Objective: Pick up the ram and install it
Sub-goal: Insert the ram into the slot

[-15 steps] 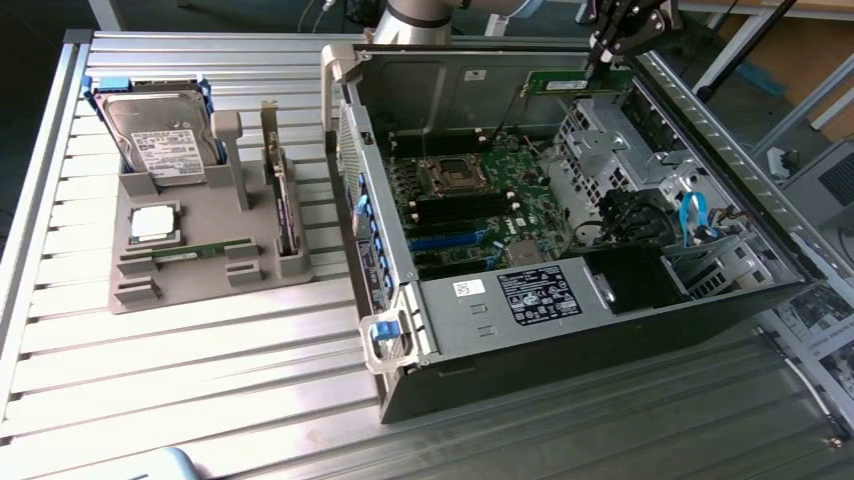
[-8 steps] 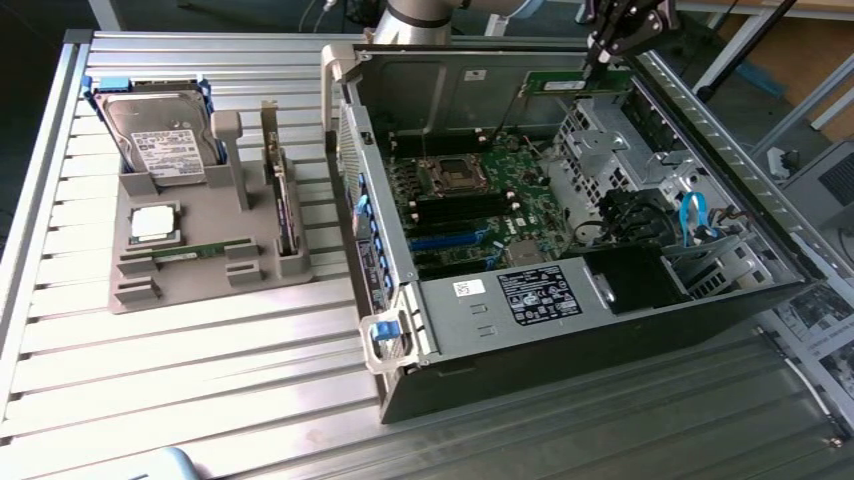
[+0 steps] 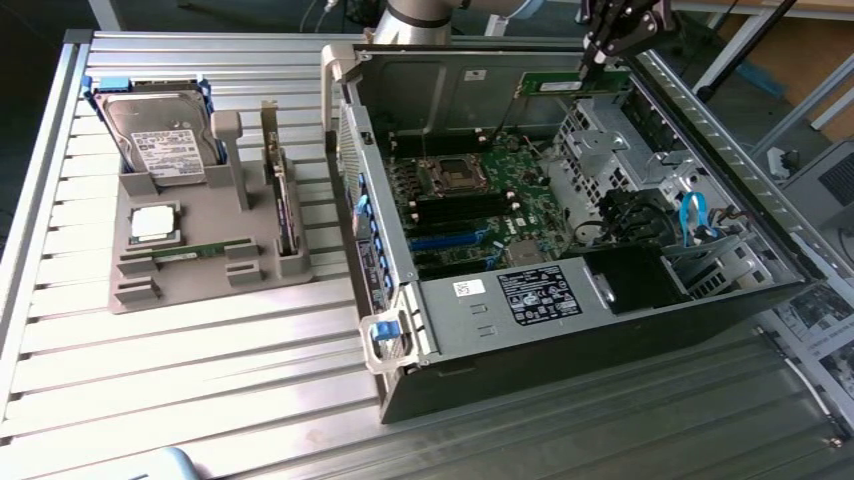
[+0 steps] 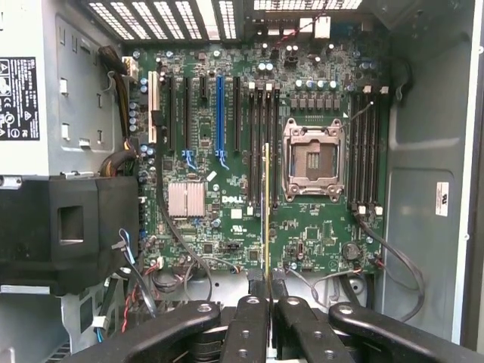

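A slatted metal counter is seen carrying the open computer case. Above the motherboard, the ram is gripped edge-on in the clenched gripper. Its long axis is set parallel to the black memory slots beside the processor socket.

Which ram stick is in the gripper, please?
The ram over the open case, clamped in the gripper; the other stick lies in the grey tray.
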Controlling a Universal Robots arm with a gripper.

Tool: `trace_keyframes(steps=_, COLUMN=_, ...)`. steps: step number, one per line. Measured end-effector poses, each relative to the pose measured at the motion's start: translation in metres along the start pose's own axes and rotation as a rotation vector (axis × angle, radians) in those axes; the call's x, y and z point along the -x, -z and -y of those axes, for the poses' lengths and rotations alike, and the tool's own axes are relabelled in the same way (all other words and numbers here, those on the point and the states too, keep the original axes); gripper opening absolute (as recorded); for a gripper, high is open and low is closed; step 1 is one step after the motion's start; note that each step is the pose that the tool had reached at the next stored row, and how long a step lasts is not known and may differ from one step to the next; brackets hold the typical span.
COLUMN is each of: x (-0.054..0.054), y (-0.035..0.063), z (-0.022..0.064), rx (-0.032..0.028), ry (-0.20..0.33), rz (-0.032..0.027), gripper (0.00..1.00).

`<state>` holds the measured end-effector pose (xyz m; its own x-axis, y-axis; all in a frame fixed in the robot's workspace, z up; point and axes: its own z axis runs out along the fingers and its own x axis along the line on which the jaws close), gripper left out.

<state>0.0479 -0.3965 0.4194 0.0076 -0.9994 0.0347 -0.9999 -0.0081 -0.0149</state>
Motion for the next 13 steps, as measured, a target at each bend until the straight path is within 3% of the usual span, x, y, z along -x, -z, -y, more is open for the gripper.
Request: trace_keyframes(steps=13, x=0.0003, y=-0.0015, z=-0.0035, rx=0.0, ry=0.0, rz=0.0, gripper=0.12)
